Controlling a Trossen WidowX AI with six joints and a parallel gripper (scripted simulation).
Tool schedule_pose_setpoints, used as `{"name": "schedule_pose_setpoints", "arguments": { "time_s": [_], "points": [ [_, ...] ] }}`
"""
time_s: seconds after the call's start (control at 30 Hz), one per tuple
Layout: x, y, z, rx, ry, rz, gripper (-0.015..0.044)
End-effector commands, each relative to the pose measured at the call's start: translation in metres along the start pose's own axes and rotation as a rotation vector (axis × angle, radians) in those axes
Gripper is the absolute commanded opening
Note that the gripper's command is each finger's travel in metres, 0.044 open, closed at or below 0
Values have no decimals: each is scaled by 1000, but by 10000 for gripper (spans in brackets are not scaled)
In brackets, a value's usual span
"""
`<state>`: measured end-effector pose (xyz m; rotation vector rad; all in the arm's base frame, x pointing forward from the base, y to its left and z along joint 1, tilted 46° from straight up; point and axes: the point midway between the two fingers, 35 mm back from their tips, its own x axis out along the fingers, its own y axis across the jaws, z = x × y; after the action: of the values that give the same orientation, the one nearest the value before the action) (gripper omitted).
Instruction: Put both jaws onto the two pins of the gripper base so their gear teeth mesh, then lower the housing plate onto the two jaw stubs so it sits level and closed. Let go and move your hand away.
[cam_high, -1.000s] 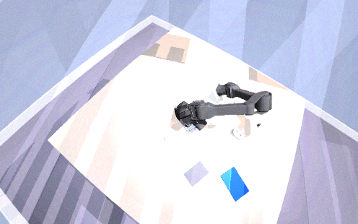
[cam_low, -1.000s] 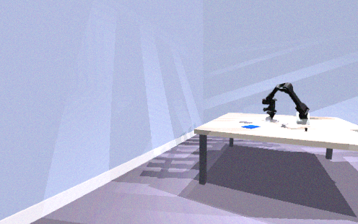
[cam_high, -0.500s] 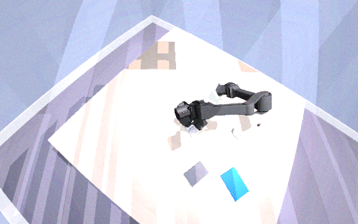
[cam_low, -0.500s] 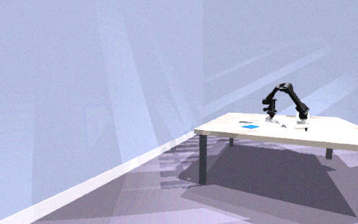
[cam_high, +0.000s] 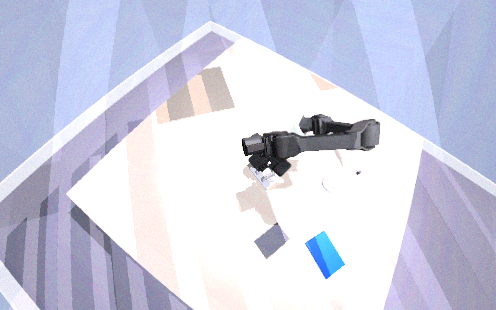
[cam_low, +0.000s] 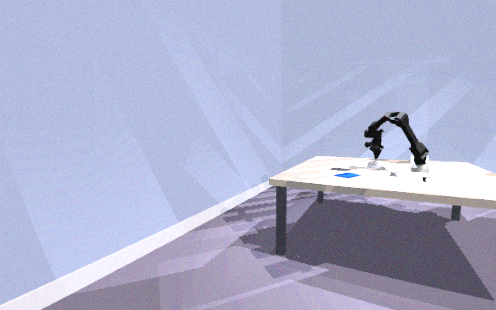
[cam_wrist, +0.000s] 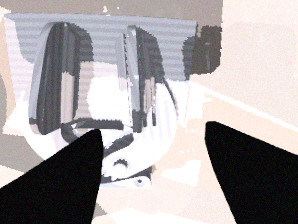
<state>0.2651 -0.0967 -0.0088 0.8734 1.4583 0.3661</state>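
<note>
Wrist view shows my gripper (cam_high: 270, 166) (cam_low: 376, 158) (cam_wrist: 153, 135) about half open with nothing between its 2 fingertips; the gripper base (cam_wrist: 100, 25) lies just ahead on the tabletop (cam_high: 200, 165) (cam_low: 360, 187). I'd rise straight up, clearing both upright jaws before any sideways travel.
</note>
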Motion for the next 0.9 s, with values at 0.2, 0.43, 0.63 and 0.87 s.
{"name": "schedule_pose_setpoints", "arguments": {
  "time_s": [0.2,0.43,0.63,0.87],
  "points": [
    [-15,53,-1,17,-12,-32,355],
    [-24,157,-37,49,-19,-49,440],
    [-28,228,-97,72,-14,-30,440],
    [-35,269,-168,92,9,8,440]
  ]
}}
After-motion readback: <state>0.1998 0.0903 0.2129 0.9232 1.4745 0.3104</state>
